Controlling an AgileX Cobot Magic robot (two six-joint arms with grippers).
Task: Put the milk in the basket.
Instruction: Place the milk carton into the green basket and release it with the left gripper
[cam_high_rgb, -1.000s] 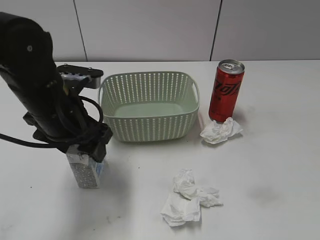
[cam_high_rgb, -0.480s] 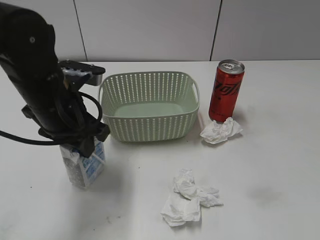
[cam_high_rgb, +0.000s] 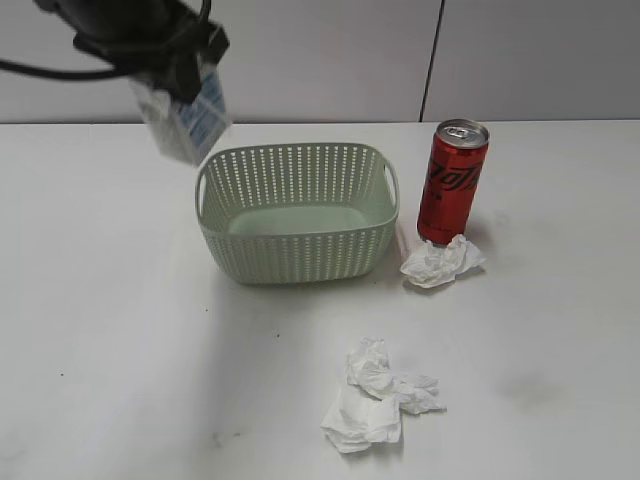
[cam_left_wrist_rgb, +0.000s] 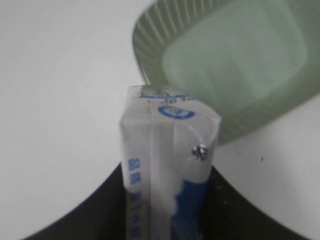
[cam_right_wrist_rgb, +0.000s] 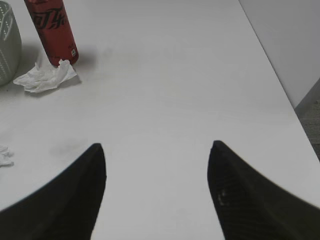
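My left gripper (cam_high_rgb: 170, 75) is shut on the milk (cam_high_rgb: 185, 120), a small white-grey carton with blue markings, and holds it tilted in the air above the basket's back left corner. In the left wrist view the milk (cam_left_wrist_rgb: 167, 165) stands between the black fingers (cam_left_wrist_rgb: 165, 200), with the basket (cam_left_wrist_rgb: 150, 55) above and to the right. The pale green basket (cam_high_rgb: 297, 255) stands empty at mid-table. My right gripper (cam_right_wrist_rgb: 157, 150) is open and empty over bare table; it does not show in the exterior view.
A red can (cam_high_rgb: 452, 182) stands right of the basket with a crumpled tissue (cam_high_rgb: 441, 262) at its foot; both show in the right wrist view (cam_right_wrist_rgb: 50, 25). Another crumpled tissue (cam_high_rgb: 375, 395) lies near the front. The table's right edge (cam_right_wrist_rgb: 280, 95) is close to my right gripper.
My left gripper has lifted the milk off the table at the front left and carried it up and back, to above the basket's left rim.
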